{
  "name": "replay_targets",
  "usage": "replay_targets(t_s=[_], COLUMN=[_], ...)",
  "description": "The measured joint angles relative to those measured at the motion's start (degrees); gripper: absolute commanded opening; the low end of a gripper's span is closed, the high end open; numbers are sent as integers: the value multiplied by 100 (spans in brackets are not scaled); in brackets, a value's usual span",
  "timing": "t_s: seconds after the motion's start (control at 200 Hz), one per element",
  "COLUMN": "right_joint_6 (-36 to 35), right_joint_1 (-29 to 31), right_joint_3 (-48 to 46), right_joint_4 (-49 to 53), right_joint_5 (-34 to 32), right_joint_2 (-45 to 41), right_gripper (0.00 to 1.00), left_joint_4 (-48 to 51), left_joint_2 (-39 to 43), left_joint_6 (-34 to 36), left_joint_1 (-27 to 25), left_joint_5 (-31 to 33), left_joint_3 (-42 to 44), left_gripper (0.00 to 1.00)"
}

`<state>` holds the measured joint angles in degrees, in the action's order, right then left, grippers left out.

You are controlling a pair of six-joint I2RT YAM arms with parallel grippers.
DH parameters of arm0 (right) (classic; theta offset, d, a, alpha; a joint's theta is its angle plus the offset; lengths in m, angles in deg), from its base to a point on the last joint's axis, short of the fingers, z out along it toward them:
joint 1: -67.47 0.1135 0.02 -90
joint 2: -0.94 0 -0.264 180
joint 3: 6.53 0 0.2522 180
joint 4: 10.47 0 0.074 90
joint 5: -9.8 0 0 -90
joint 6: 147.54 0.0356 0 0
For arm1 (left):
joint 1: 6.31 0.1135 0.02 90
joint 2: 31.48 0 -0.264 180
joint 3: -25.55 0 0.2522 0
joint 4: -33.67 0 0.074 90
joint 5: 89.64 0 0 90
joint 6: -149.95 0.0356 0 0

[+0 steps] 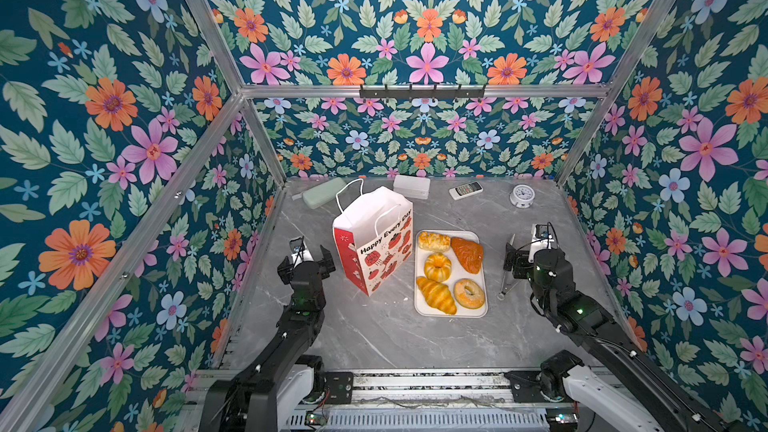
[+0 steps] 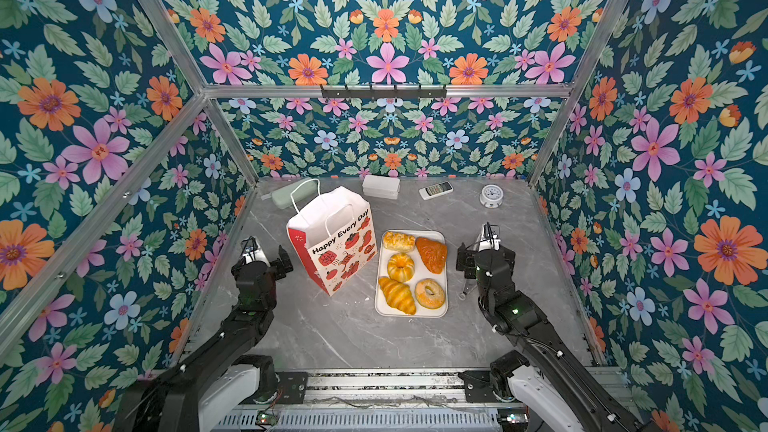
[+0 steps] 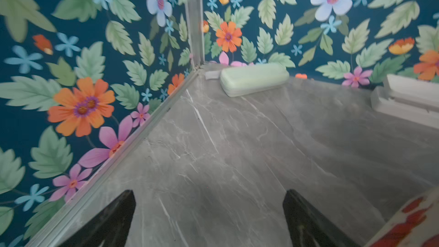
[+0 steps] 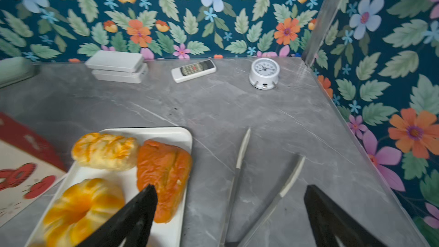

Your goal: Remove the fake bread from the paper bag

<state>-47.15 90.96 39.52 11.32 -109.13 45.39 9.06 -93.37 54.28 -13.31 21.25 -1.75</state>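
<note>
The fingers of the right gripper (image 4: 230, 187) are spread wide, and nothing is pinched between them. Under the gap, a pair of tongs (image 4: 240, 158) is seen lying flat on the grey table (image 4: 237, 105), with its two arms apart. Whether the tongs are touched by a finger cannot be told. One of the fingers is seen in front of the white tray (image 4: 166, 133), at the lower left of the right wrist view.

The fingers of the left gripper (image 3: 208, 192) are spread wide too, and only bare table is seen between them. In both top views this gripper is placed near the left side of the paper bag (image 1: 382, 259), not touching it.

The fake bread (image 2: 401, 266) is found on the tray, just right of the bag, in the middle of both top views. Five pieces can be counted: a long roll (image 1: 434, 241), a triangle pastry (image 1: 468, 254), a round bun (image 1: 437, 267), a croissant (image 1: 436, 295) and a ring (image 1: 469, 293). The bag is stood upright with its mouth open. No bread is seen inside, but its bottom is hidden.

So the job looks not yet begun. The right fingers should be moved with care, so the tongs are not dragged or flicked at the tray. The bread should be passed over, not swept. The left gripper should be kept from bumping the bag, because a light paper bag is easily knocked over.
</note>
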Motion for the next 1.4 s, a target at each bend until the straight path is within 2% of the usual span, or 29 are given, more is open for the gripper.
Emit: replay_targets(t_s=[0.115, 0.25, 0.39, 0.5, 0.595, 0.87, 0.925, 1.11, 1.175, 1.4], right_joint_6=[-2, -195, -190, -190, -236, -304, -308, -481, -525, -601], right_joint_1=[-227, -455, -1244, -1792, -2070, -2409, -2415, -2430, -2420, -2430], right_joint_3=[-278, -721, -1082, -1180, -1196, -1128, -1154, -1449, -1473, -1480], right_joint_4=[-437, -1178, -1950, -2562, -3064, -4304, -4299, -5276, -5410, -5628], right_joint_5=[-264, -374, -48, 282, 498, 1357, 1506, 2070, 2142, 2277], right_joint_2=[267, 542, 835, 1207, 1694, 3440, 3499, 3821, 3821, 3825], right_gripper=[99, 99, 99, 99, 99, 98, 98, 94, 98, 99], left_joint_4=[-883, -1646, -2083, -2459, -2664, -2951, -2979, -3023, -3042, -3056], left_joint_2=[-1014, -1799, -2284, -2826, -2938, -2959, -2964, -2966, -2977, -2979], left_joint_6=[66, 247, 476, 555, 444, 428, 428, 428, 431, 431], left_joint_1=[11, 31, 120, 398, 577, 588, 588, 588, 588, 588], left_joint_5=[-267, -437, -507, -826, -903, -1132, -1174, -1172, -1172, -1172], left_joint_3=[-42, -133, -323, -382, -334, -321, -319, -313, -306, -293], left_gripper=[100, 100, 100, 100, 100, 100, 100, 100, 100, 100])
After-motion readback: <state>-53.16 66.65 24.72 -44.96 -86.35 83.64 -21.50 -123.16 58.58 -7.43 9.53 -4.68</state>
